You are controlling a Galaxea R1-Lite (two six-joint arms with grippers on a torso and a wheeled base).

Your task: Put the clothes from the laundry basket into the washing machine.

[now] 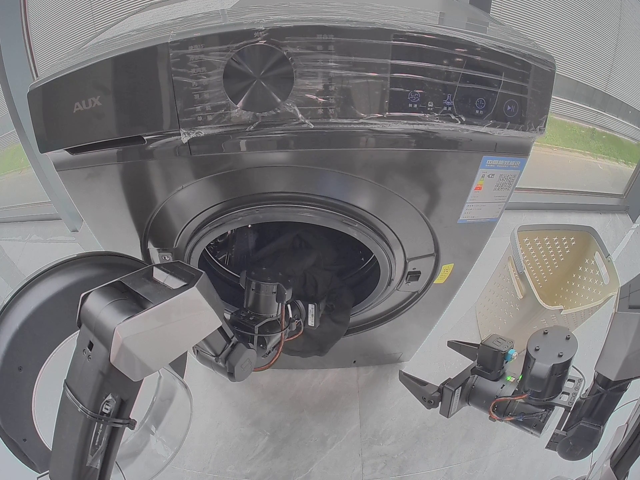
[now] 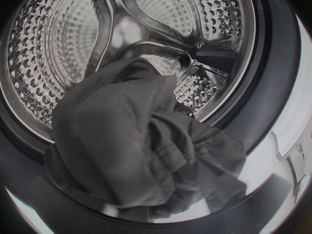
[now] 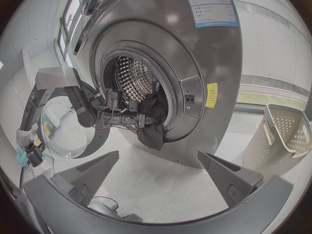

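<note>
- Dark garment [image 1: 328,331]: soft, matte charcoal cloth, bunched into folds with a stitched hem showing. It lies across the lower lip of the drum mouth, part inside and part hanging down the front of the machine.
- Left gripper [image 1: 308,315]: at the mouth of the drum with its tip buried in the cloth. Whether it is clamped on the garment or loose cannot be told.
- Drum [image 2: 39,69]: polished steel, dimpled and perforated all over, with a smooth raised paddle. The garment hides its lower part.
- Door seal [image 2: 273,82]: thick dark rubber ring around the drum.
- Washing machine [image 1: 300,161]: brushed grey metal front with a round dial. The control panel is under wrinkled clear film.
- Door [image 1: 33,341]: round, with a dark frame and a clear bowl. It is swung open on the robot's left, partly behind the left arm.
- Right gripper [image 1: 440,371]: low over the floor, well apart from the machine. Its black wedge-shaped fingers [image 3: 109,161] are spread wide and hold nothing.
- Laundry basket [image 1: 497,301]: cream perforated plastic with rounded corners, standing upright to the right of the machine. The visible interior is bare.
- Floor [image 1: 320,428]: pale glossy tiles.
</note>
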